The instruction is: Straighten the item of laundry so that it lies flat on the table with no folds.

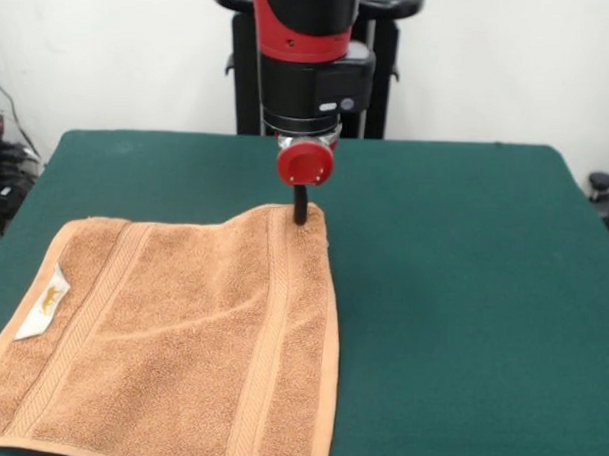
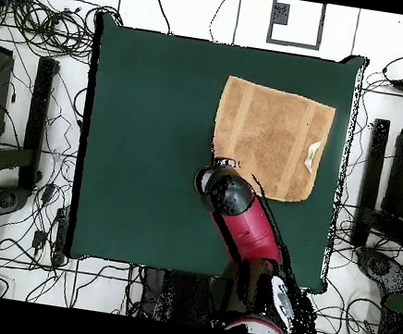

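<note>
Orange terry towel [image 1: 180, 344] nearly flat on green table [image 1: 462, 294]; gripper [image 1: 301, 214] on its corner, opening unclear.

Tangled black cables [image 2: 50, 16] on white floor [image 2: 402, 36] off one short table edge, more cables [image 2: 402, 69] off opposite edge. Dark stand [image 2: 37, 117] beside cables. White wall [image 1: 111, 51] behind. Black round-topped object [image 1: 601, 182] at floor level, side edge.

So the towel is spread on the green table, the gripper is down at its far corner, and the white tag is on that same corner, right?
Not quite. The white tag sits on the towel near the opposite side edge, away from the corner where the gripper is, as the front view shows. The rest holds: towel spread on the green table.
</note>
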